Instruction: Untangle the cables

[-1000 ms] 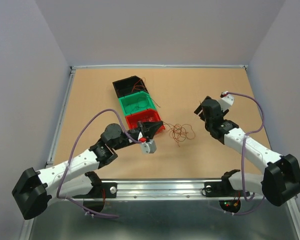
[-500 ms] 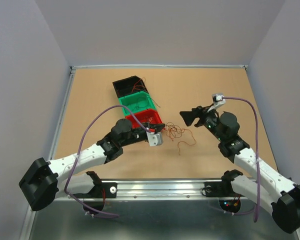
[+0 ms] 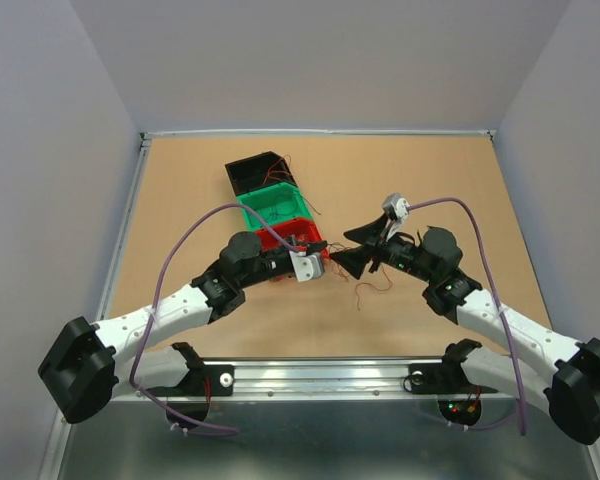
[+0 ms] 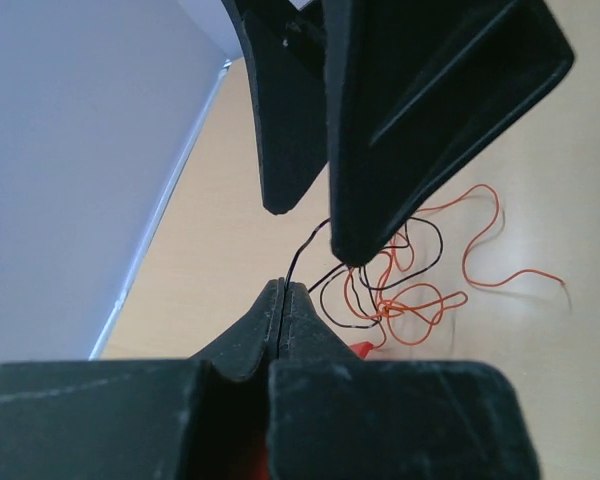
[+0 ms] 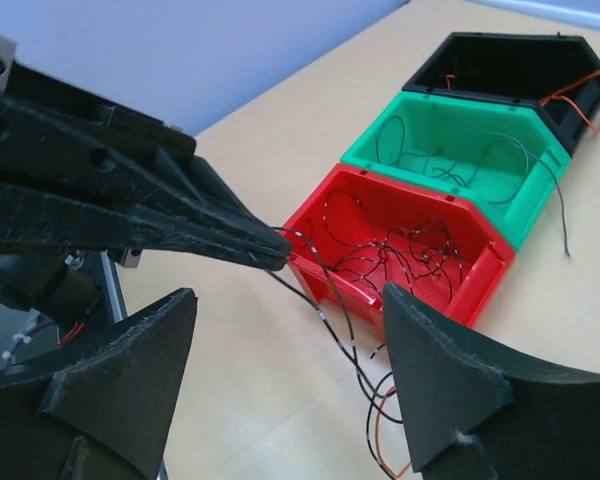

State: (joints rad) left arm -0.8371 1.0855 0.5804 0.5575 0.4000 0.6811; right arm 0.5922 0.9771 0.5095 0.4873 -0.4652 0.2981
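My left gripper (image 4: 283, 287) is shut on a thin black cable (image 4: 302, 252) that rises from its tip. The same pinch appears in the right wrist view, where the left gripper (image 5: 278, 247) holds the black cable (image 5: 332, 312) beside the red bin. My right gripper (image 5: 290, 365) is open, its fingers on either side of that strand without touching it. In the left wrist view its fingers (image 4: 420, 110) hang just above a tangle of orange and black cables (image 4: 410, 295) on the table. From above, the left gripper (image 3: 321, 262) and right gripper (image 3: 354, 250) nearly meet over loose cables (image 3: 370, 286).
Three bins stand in a row behind the left gripper: a red bin (image 5: 485, 262) with several black cables, a green bin (image 5: 525, 195) with a few thin ones, and a black bin (image 5: 580, 90) with orange ones. From above, the row runs from the black bin (image 3: 250, 172) to the red bin.
My right arm has swung left and down from the right side, bringing its open gripper up to the left gripper's tip. The left gripper has hardly moved, still pinching the cable.
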